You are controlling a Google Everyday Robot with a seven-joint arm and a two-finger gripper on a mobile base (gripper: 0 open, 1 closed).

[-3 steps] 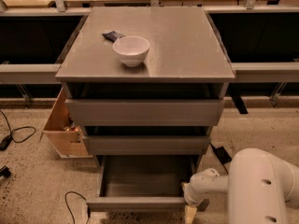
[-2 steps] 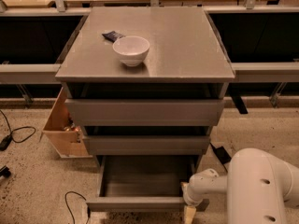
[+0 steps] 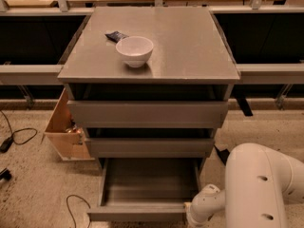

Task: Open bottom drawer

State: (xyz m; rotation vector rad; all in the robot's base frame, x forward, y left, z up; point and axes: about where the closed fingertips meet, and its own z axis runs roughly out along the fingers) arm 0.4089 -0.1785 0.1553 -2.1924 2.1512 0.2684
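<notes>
The bottom drawer [image 3: 142, 212] of the grey cabinet [image 3: 152, 46] is pulled out toward me, and its shallow grey tray interior [image 3: 147, 182] shows. My gripper [image 3: 190, 218] is at the right end of the drawer's front panel, low at the bottom edge of the camera view. The white arm [image 3: 261, 184] behind it fills the lower right corner. The two drawers above, the top one [image 3: 147, 114] and the middle one [image 3: 149, 147], are pushed in.
A white bowl [image 3: 135, 51] and a small dark packet [image 3: 116, 35] sit on the cabinet top. A light wooden box [image 3: 64, 129] stands on the floor to the cabinet's left. Cables [image 3: 19, 137] lie on the speckled floor. Dark shelving runs behind.
The bottom drawer's front sits slightly nearer to me than a second ago. The arm has shifted a little up and to the left with it.
</notes>
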